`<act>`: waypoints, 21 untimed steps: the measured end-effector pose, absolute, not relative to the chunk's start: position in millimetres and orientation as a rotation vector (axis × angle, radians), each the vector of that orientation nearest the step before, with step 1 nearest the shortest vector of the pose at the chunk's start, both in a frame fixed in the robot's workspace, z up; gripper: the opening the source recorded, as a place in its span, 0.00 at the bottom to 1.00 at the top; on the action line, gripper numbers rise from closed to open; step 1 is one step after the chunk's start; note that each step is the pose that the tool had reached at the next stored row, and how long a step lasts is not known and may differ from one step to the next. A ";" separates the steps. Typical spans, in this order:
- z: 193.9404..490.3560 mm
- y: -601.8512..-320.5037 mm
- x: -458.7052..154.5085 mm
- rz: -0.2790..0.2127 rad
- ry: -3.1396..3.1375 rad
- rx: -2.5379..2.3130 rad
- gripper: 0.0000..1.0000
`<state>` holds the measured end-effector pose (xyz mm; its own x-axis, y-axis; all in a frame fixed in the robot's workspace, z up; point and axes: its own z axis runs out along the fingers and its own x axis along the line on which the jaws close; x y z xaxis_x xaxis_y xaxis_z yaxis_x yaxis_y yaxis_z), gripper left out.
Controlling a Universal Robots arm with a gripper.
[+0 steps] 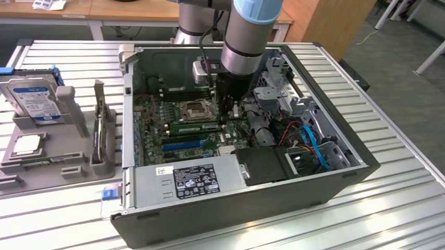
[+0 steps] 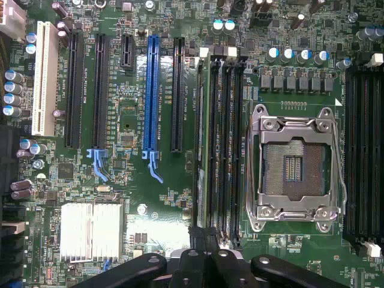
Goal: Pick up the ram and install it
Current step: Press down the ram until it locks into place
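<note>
Matt green motherboard (image 2: 138, 198); ribbed shiny metal heatsink (image 2: 91, 231).

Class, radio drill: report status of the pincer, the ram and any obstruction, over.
Pincer shut, low over motherboard. Ram standing in memory-slot bank beside CPU socket. No obstruction seen.

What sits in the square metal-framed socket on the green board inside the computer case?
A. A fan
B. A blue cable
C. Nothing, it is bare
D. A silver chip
C: the square metal-framed socket on the green motherboard shows only its bare contact grid, with no chip seated.
</note>
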<state>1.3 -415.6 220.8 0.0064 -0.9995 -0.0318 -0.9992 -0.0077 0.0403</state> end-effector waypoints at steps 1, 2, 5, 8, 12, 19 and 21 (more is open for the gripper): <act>220.8 -415.6 1.3 -0.080 -2.209 2.224 0.10; 222.0 -415.9 1.8 -0.082 -2.207 2.223 0.10; 222.0 -415.9 1.8 -0.082 -2.207 2.223 0.10; 222.0 -415.9 1.8 -0.082 -2.207 2.223 0.10; 222.0 -415.9 1.8 -0.082 -2.207 2.223 0.10; 222.0 -415.9 1.8 -0.082 -2.207 2.223 0.10; 222.0 -415.9 1.8 -0.082 -2.207 2.223 0.10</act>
